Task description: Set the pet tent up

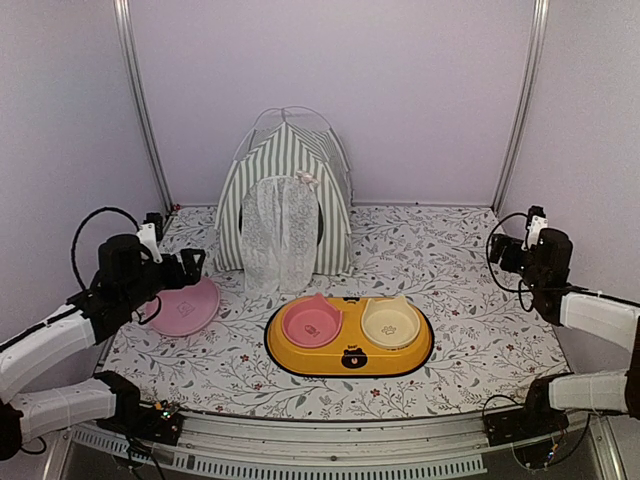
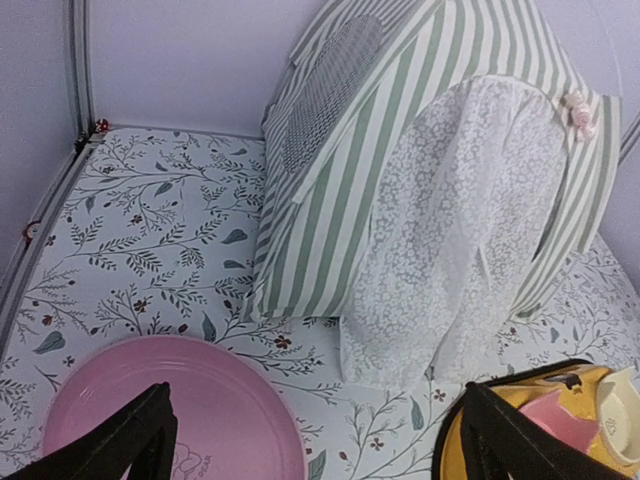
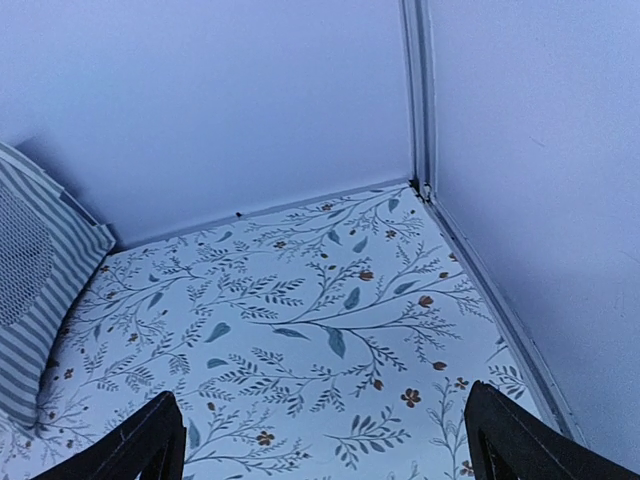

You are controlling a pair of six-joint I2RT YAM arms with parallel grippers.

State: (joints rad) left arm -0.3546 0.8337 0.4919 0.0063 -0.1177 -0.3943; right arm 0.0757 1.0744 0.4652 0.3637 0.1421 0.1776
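- The left gripper has its jaws spread wide. Its two dark fingers sit in the bottom corners of the left wrist view and grip nothing.
- Just below those jaws, a pink plate lies flat on the floral mat, with most of it toward the left finger.
- Beside the right finger is the rim of a yellow double feeder. A pink bowl and a cream bowl set in it are partly in view.
- Ahead of the left jaws, beyond the plate, the pet tent stands upright on the mat, apart from both fingers.
- Its white lace curtain hangs over the doorway down to the mat. A small pink bow sits at the curtain's top edge, and a mesh window shows in the striped side panel.
- The right gripper is likewise wide open. Its fingers sit in the bottom corners of the right wrist view, with only the mat between them.
- Ahead of the right jaws, the mat runs to the back corner of the pale walls. Far to their left, one striped, mesh-panelled edge of the tent shows.
- From the top camera, the tent sits at the back of the mat, farther back than both grippers and between them. The feeder lies in front of it, and the plate lies just beside the left jaws.
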